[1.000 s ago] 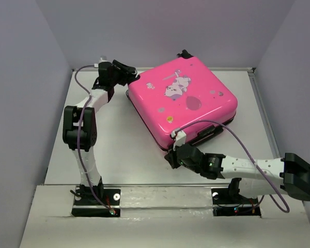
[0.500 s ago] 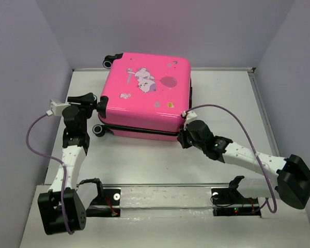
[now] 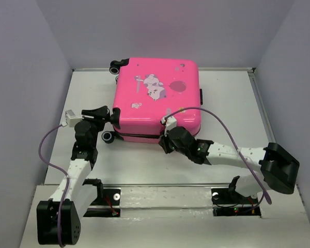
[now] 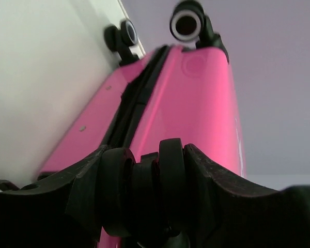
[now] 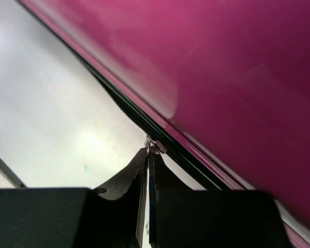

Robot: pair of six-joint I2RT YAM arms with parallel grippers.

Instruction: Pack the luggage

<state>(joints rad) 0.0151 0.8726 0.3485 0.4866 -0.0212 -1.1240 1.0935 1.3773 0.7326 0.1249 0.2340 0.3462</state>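
Observation:
The luggage (image 3: 157,98), a closed pink hard-shell suitcase with a cartoon animal print, lies flat at the back middle of the table. My left gripper (image 3: 109,114) is at its near left corner, gripping a black caster wheel (image 4: 144,191) that fills the gap between the jaws. My right gripper (image 3: 164,139) is at the suitcase's front edge, shut on the small metal zipper pull (image 5: 156,146) of the dark zipper line. In the left wrist view the pink shell (image 4: 196,103) runs away from me, and in the right wrist view it (image 5: 222,62) fills the upper right.
Another caster (image 3: 107,136) sits on the table just below my left gripper, and one (image 3: 115,66) sticks out at the suitcase's far left corner. The white table (image 3: 232,103) is walled by grey panels at the left, back and right.
The suitcase has shifted left and turned a lot. My right gripper has moved left along the front edge from the right corner to the middle. My left gripper has followed to the left.

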